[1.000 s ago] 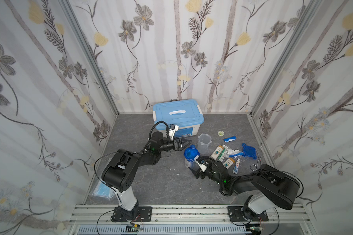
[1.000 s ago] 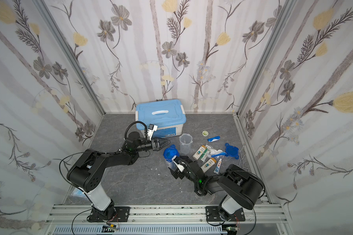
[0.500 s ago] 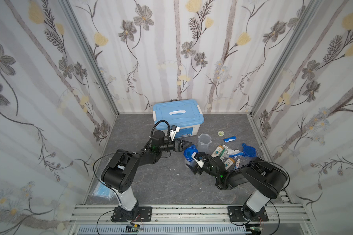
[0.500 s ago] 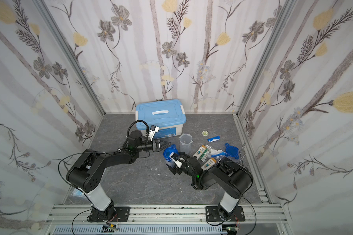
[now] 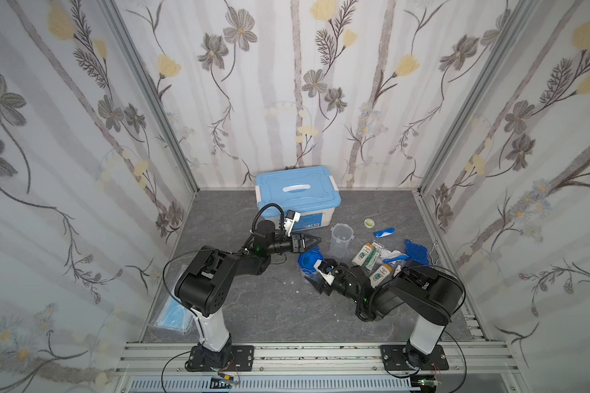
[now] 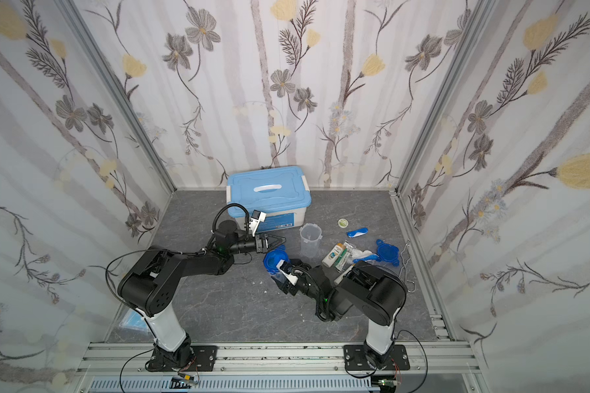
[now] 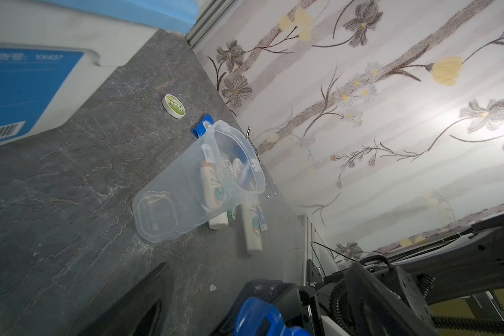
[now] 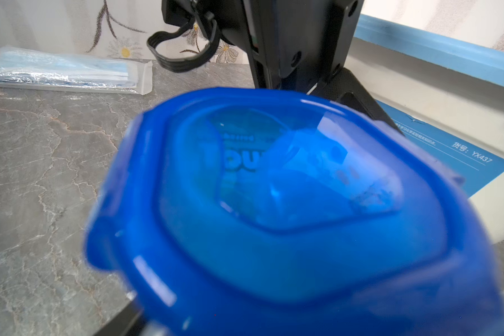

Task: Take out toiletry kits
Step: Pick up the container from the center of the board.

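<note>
Fingers point(image 7: 134, 299) of the left gripper point(image 5: 315, 242) are gaping empty; the right gripper point(image 5: 310, 275), grip unclear, is flanking the unopened blue-lidded translucent cup point(image 5: 308, 262) near one emptied clear cup point(image 5: 340, 240).

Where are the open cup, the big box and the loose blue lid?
Open cup point(image 5: 339, 245): a top view, on its clear wall.
Big box point(image 5: 317, 197): a top view, on its light-blue lid.
Loose blue lid point(image 5: 417, 253): a top view, on its middle.
</note>
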{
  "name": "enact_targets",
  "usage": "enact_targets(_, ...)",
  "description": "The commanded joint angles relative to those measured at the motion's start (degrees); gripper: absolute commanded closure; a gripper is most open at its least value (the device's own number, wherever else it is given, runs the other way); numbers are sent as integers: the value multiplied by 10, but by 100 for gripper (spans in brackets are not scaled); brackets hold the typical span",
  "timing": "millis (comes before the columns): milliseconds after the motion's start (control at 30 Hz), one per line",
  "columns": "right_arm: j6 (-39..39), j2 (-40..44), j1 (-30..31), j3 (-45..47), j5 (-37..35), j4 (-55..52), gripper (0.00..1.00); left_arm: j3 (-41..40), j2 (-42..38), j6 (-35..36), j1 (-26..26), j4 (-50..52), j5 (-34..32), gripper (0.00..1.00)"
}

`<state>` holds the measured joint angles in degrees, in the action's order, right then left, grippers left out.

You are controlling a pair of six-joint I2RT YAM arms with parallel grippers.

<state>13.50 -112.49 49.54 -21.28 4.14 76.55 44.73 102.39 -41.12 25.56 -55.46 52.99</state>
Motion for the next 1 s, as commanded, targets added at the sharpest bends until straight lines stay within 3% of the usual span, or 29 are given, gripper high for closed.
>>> enact_targets(0,4,-5,1,-6,-12,37,29,-2,-3,4,2,-15,0,6)
enact_targets(100,-7,-9,2,-8,-3,50,31,-4,9,-10,6,-43,-2,6)
enact_targets(200,-6,-25,6,-21,-3,49,22,-1,23,-30,7,-70,-1,7)
enact_targets(567,-15,-58,5,-49,-5,45,16,-1,5,-14,7,-27,-2,10)
enact_targets(833,-45,-89,5,-66,-10,82,16,13,-28,43,29,61,-23,10)
enact_targets(967,-43,-85,5,-62,-18,87,19,10,-20,22,28,32,-23,10)
